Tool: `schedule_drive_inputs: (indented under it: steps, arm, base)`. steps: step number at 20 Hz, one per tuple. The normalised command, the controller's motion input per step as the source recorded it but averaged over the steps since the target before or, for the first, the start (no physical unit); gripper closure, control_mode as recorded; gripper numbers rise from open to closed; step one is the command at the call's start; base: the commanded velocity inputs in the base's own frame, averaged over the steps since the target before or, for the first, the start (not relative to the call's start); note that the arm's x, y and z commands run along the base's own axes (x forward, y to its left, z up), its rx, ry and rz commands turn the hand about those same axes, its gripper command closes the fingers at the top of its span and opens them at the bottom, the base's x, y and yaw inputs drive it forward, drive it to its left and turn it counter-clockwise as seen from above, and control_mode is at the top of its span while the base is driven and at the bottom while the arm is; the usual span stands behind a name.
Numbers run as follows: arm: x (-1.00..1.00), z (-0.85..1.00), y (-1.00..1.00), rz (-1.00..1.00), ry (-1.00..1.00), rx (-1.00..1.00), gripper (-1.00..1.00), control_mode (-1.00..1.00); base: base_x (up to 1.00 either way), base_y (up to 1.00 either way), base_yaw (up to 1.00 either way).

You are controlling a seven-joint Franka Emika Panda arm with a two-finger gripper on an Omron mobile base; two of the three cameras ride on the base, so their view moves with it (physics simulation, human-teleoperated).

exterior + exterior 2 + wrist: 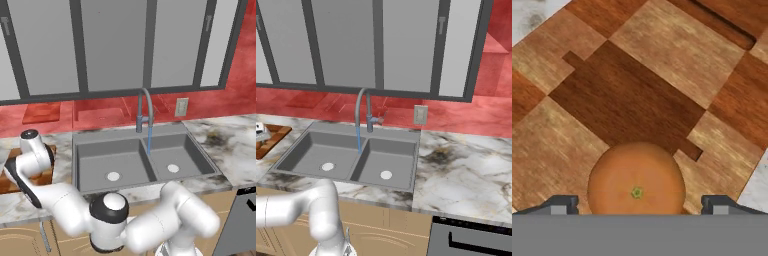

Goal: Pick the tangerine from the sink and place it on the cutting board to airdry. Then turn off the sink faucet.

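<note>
Resting on the cutting board (pixel 637 95), the tangerine (pixel 636 180) sits between the two fingertips of the gripper (pixel 639 205); the jaws stand wide, one tip at 9 o'clock and one at 3 o'clock of the fruit, apart from its skin. In the left base view the arm reaches to 9 o'clock of the sink (pixel 90 145), over the board. Water runs from the sink faucet (pixel 144 107) onto the divider between the two basins
</note>
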Motion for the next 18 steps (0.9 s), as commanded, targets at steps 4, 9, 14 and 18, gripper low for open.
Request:
schedule_drive_inputs:
  steps: [4, 9, 14, 18]
  arm:
    - [-0.31, 0.23, -0.24, 0.00, -0.11, 0.02, -1.00, -1.00]
    - [-0.29, 0.72, -0.33, 0.00, -0.12, 0.05, -1.00, -1.00]
    - [-0.28, 0.86, -0.42, 0.00, -0.03, 0.02, -1.00, -1.00]
    - [-0.45, 0.40, -0.70, -0.01, 0.00, 0.00, -1.00, -1.00]
  base:
    - [0.00, 0.00, 0.00]
    - [0.00, 0.00, 0.00]
    - [0.00, 0.00, 0.00]
    - [0.00, 0.00, 0.00]
